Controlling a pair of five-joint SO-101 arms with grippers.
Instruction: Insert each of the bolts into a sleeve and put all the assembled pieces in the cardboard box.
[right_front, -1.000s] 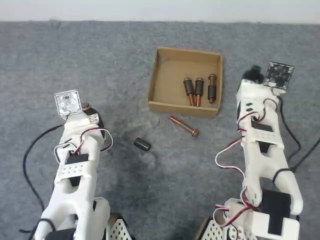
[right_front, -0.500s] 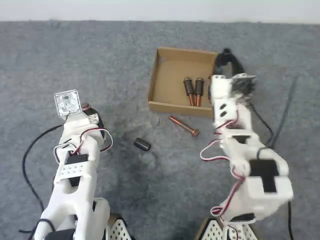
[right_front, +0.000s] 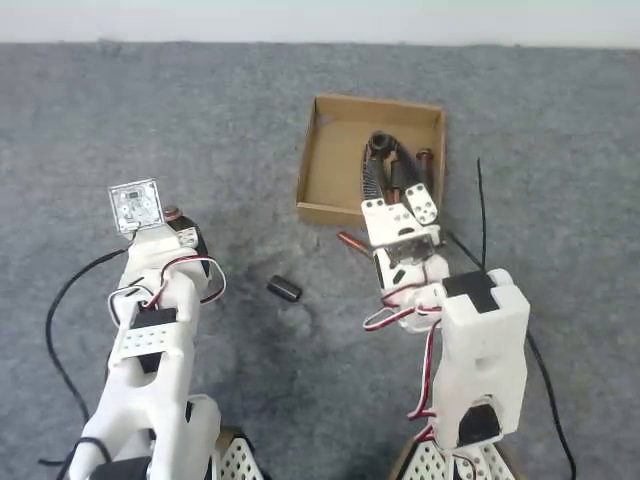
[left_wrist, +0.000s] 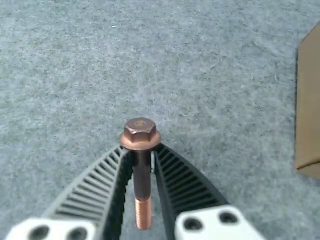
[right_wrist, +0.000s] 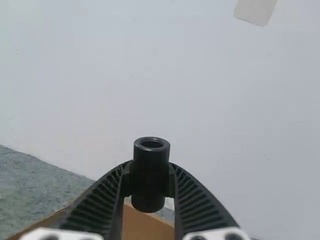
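My left gripper (left_wrist: 141, 150) is shut on a copper bolt (left_wrist: 140, 134), held upright with its hex head above the fingertips. In the high view that arm stands at the left, the bolt head (right_front: 172, 212) showing just right of its camera. My right gripper (right_wrist: 150, 167) is shut on a black sleeve (right_wrist: 151, 172), bore facing out. It hangs over the cardboard box (right_front: 320, 120), sleeve (right_front: 379, 141) raised. One assembled piece (right_front: 424, 165) lies by the box's right wall; the arm hides the others.
A loose black sleeve (right_front: 284, 289) lies on the grey carpet between the arms. A loose copper bolt (right_front: 350, 241) lies just in front of the box, partly under the right arm. The box's edge (left_wrist: 309, 115) shows in the left wrist view.
The right arm has swung from the box's right side leftward over the box, with the sleeve in its gripper. The left arm has not moved.
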